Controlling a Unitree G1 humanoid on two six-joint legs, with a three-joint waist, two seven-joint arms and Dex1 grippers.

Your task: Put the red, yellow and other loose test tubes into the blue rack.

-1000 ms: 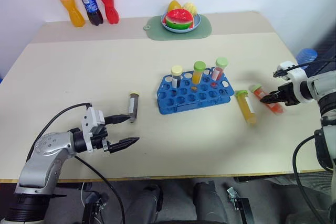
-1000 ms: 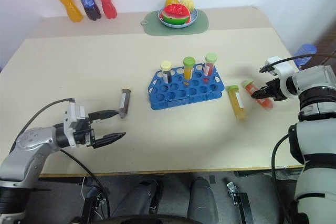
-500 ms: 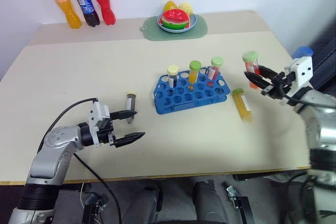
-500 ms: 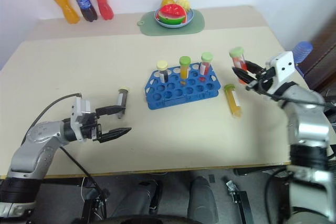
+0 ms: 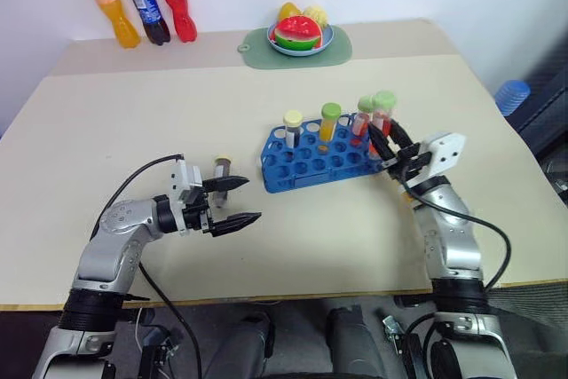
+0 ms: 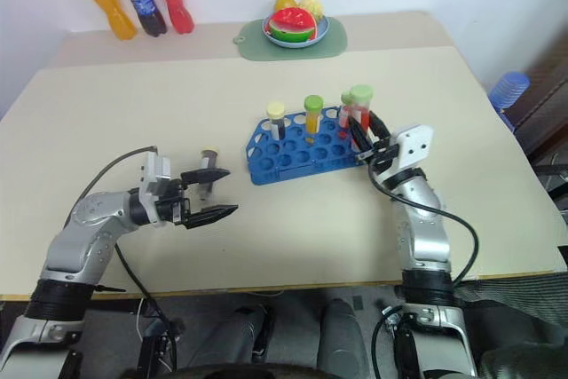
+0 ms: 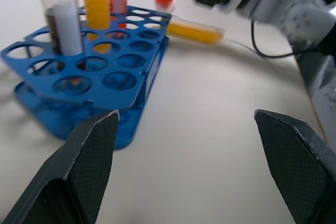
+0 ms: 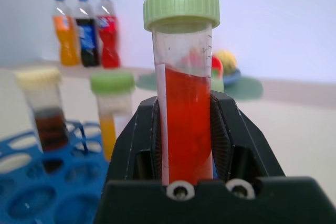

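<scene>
three tubes stand in the blue rack (image 5: 324, 155) at centre frame; right gripper (image 5: 383, 141) clenches one red tube (image 5: 382, 113); left gripper (image 5: 232, 201) gapes.

Bright, even light falls on the pale table (image 5: 293, 210), leaving soft, faint shadows. In the right wrist view the red tube (image 8: 184, 114) is sharp while the bottles (image 8: 84, 30) and rack (image 8: 37, 192) behind blur. The left wrist view smears its far background.
</scene>
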